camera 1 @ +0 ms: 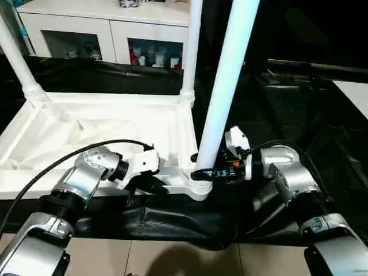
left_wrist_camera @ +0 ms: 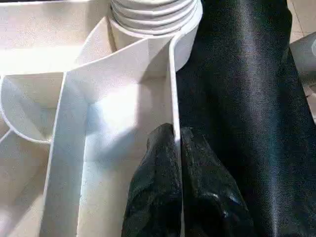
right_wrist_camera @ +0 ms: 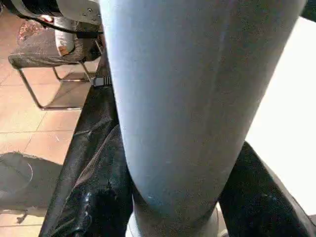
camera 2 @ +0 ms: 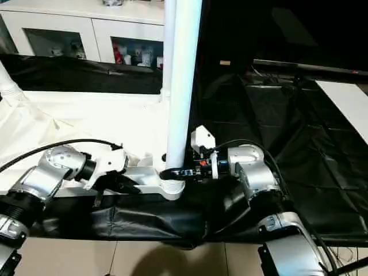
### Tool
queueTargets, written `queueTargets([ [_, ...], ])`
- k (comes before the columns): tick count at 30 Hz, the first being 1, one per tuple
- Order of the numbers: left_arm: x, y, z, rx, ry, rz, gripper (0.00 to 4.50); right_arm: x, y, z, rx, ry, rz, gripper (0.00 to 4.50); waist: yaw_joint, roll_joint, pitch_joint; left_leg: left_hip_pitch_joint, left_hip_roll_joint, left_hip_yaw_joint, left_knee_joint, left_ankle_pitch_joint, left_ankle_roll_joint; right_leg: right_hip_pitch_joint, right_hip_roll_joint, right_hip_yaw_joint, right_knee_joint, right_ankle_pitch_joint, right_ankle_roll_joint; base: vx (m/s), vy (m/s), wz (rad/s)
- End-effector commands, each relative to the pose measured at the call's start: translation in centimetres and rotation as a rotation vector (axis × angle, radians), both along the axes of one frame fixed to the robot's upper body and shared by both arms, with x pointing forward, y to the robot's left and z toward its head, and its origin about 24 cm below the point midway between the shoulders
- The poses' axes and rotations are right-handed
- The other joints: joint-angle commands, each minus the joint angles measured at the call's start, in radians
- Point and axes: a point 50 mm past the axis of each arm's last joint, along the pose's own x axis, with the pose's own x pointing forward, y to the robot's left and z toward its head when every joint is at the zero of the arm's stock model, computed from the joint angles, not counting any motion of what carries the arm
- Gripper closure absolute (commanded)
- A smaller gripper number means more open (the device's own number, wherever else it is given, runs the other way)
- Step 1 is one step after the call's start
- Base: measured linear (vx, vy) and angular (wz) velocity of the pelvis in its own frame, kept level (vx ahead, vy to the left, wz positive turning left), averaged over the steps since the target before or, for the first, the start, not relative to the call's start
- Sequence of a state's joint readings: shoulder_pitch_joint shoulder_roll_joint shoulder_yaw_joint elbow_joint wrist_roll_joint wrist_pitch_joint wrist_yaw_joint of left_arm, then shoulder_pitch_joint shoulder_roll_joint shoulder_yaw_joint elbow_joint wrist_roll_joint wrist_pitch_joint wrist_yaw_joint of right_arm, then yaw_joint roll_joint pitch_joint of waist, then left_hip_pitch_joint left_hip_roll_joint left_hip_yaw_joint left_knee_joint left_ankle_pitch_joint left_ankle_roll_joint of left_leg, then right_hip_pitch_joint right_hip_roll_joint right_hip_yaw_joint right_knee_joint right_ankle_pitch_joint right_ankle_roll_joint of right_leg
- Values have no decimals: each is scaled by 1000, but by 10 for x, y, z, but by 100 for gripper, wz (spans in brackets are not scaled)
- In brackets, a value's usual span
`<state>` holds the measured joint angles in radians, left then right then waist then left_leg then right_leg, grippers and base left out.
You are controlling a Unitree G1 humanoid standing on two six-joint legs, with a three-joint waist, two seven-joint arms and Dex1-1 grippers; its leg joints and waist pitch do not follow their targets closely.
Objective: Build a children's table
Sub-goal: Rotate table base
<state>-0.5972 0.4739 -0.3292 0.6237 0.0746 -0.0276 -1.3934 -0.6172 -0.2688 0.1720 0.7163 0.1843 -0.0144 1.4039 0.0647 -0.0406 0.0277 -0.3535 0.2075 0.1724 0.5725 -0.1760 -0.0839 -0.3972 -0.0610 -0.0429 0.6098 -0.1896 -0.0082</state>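
The white table top lies upside down on black cloth, ribbed side up. Two white legs stand in its far corner sockets, one at far left and one at far right. A third leg rises slightly tilted from the near right socket. My right gripper is shut around this leg's base, with a black finger on each side of it. My left gripper pinches the top's near rim; its fingers are shut on the thin white wall just short of the threaded socket.
A white cabinet with glass-fronted shelves stands behind. A flat white board lies at the far right on the black cloth. Tiled floor shows below the cloth's near edge. A metal chair stands on the floor.
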Motion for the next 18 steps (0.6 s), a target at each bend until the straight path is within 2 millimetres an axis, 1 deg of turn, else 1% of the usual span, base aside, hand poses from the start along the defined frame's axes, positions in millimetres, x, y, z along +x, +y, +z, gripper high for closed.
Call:
queueTargets([
  [1, 3, -22, 21, -81, -98, -133, 450, -30, -1, -57, -161, 221, 37, 265, -3, 15, -32, 10, 30, -4, -78, -373, -1, 25, -68, 40, -91, -367, -191, 0, 0, 0],
  [2, 5, -21, 20, -71, -107, -108, 450, -29, -1, -57, -164, 213, 9, 265, -2, 13, -32, 10, 30, -5, -78, -375, -1, 25, -68, 40, -92, -379, -187, 0, 0, 0],
  [3, 9, -19, 18, -55, -121, -57, 450, -23, -1, -59, -176, 183, -71, 265, -3, 13, -31, 11, 30, -5, -78, -379, -3, 22, -70, 41, -94, -393, -183, 0, 0, 0],
  [4, 11, -18, 17, -46, -124, -24, 450, -20, -1, -61, -188, 171, -129, 265, -7, 11, -28, 13, 28, -7, -79, -395, -11, 17, -71, 41, -96, -429, -176, 0, 0, 0],
  [5, 12, -17, 16, -41, -125, -5, 450, -17, -2, -62, -195, 164, -165, 265, -10, 11, -26, 15, 25, -8, -79, -406, -15, 17, -71, 40, -100, -461, -168, 0, 0, 0],
  [6, 14, -16, 16, -37, -134, 20, 450, -14, -3, -63, -205, 151, -217, 265, -13, 11, -24, 18, 24, -13, -80, -432, -19, 14, -73, 38, -108, -540, -143, 0, 0, 0],
  [7, 14, -16, 16, -37, -134, 20, 450, -14, -3, -63, -205, 151, -217, 265, -15, 11, -22, 19, 24, -14, -78, -444, -21, 10, -75, 38, -112, -577, -130, 0, 0, 0],
  [8, 17, -15, 15, -34, -134, 61, 450, -10, -4, -64, -211, 144, -283, 265, -19, 10, -21, 22, 23, -18, -78, -464, -24, 7, -77, 35, -120, -641, -105, 0, 0, 0],
  [9, 20, -15, 14, -34, -138, 106, 450, -5, -5, -64, -212, 139, -359, 265, -22, 9, -20, 22, 21, -19, -77, -469, -27, 4, -75, 34, -123, -667, -95, -60, 0, -4],
  [10, 25, -15, 13, -37, -143, 172, 450, 1, -6, -65, -210, 144, -455, 265, -28, 11, -18, 26, 19, -24, -76, -497, -34, 0, -76, 27, -129, -714, -76, -70, 13, -8],
  [11, 26, -15, 12, -39, -139, 194, 450, 2, -7, -65, -208, 148, -482, 265, -39, 12, -18, 26, 18, -30, -78, -523, -39, 2, -77, 18, -136, -737, -63, -70, 13, -8],
  [12, 28, -15, 12, -43, -133, 223, 450, 4, -7, -66, -207, 153, -520, 265, -46, 15, -20, 19, 21, -37, -85, -534, -42, 14, -78, 9, -136, -716, -62, -66, 32, -15],
  [13, 31, -17, 10, -60, -112, 294, 450, 7, -8, -70, -217, 176, -621, 265, -49, 19, -22, 15, 22, -40, -88, -542, -42, 20, -79, 5, -134, -694, -66, -60, 57, -23],
  [14, 32, -18, 10, -64, -105, 318, 450, 8, -9, -71, -224, 184, -659, 265, -56, 24, -21, 11, 27, -46, -98, -568, -45, 27, -77, -6, -132, -640, -81, -60, 57, -23],
  [15, 33, -20, 9, -64, -95, 348, 450, 9, -10, -73, -238, 193, -705, 265, -59, 26, -18, 11, 26, -49, -99, -591, -44, 28, -75, -13, -136, -630, -82, -61, 65, -23],
  [16, 35, -23, 8, -62, -76, 403, 450, 11, -11, -76, -266, 194, -773, 265, -65, 33, -17, 22, 27, -51, -101, -643, -47, 26, -75, -21, -140, -611, -91, -59, 53, -12],
  [17, 36, -24, 8, -62, -72, 421, 450, 11, -11, -77, -273, 193, -790, 265, -73, 36, -11, 41, 26, -51, -98, -700, -42, 15, -71, -36, -155, -611, -93, -59, 53, -12],
  [18, 39, -27, 7, -53, -69, 478, 450, 13, -11, -79, -293, 187, -846, 265, -83, 41, -4, 60, 23, -49, -94, -756, -33, 10, -65, -72, -178, -629, -73, -63, 45, -3],
])
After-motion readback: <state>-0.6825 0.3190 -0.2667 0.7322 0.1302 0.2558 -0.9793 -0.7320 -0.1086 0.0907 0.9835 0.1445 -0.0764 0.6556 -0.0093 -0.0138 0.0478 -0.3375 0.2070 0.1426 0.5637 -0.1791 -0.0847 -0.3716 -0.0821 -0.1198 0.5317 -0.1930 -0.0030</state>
